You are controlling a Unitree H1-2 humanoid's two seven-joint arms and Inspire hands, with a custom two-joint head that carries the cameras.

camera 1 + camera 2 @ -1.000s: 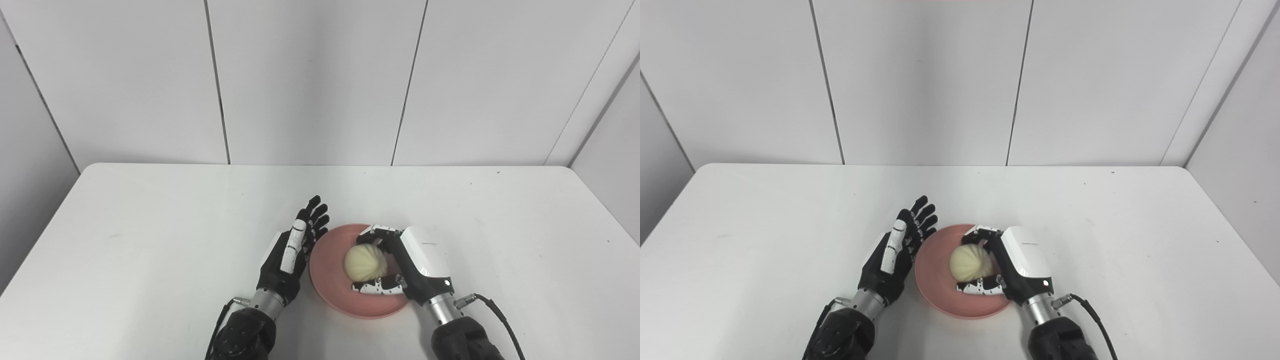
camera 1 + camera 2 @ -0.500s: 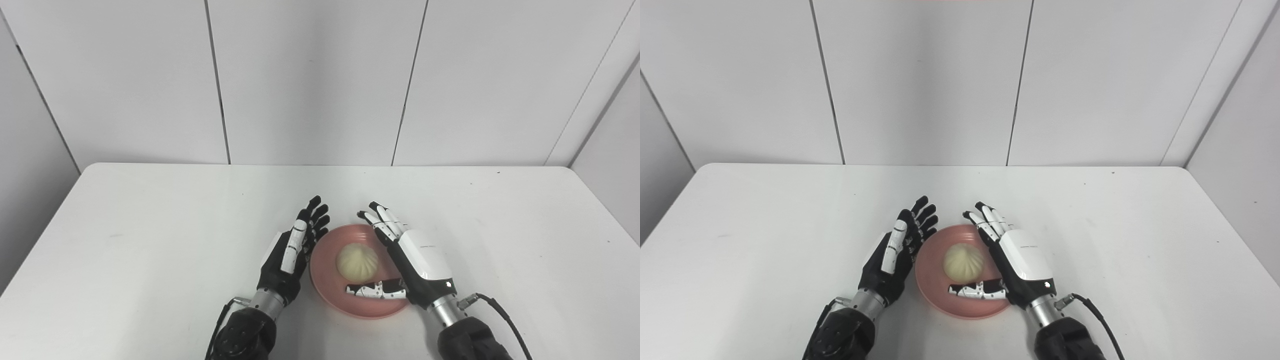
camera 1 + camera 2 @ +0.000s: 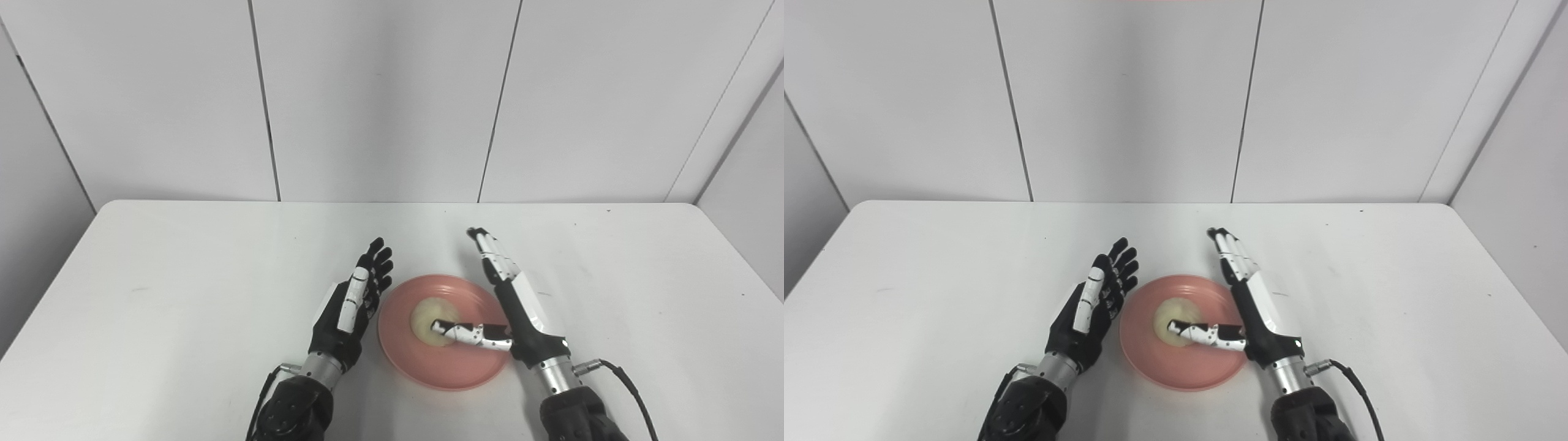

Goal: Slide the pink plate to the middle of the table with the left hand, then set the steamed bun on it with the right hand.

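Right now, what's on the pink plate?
The steamed bun sits on the pink plate. The open right hand's thumb crosses above it, hiding part of the bun.

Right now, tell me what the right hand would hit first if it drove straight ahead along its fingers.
Nothing, apparently: the right hand points toward the far edge of the table, over bare tabletop. The pink plate and steamed bun sit to its left, outside that line. Its height is unclear.
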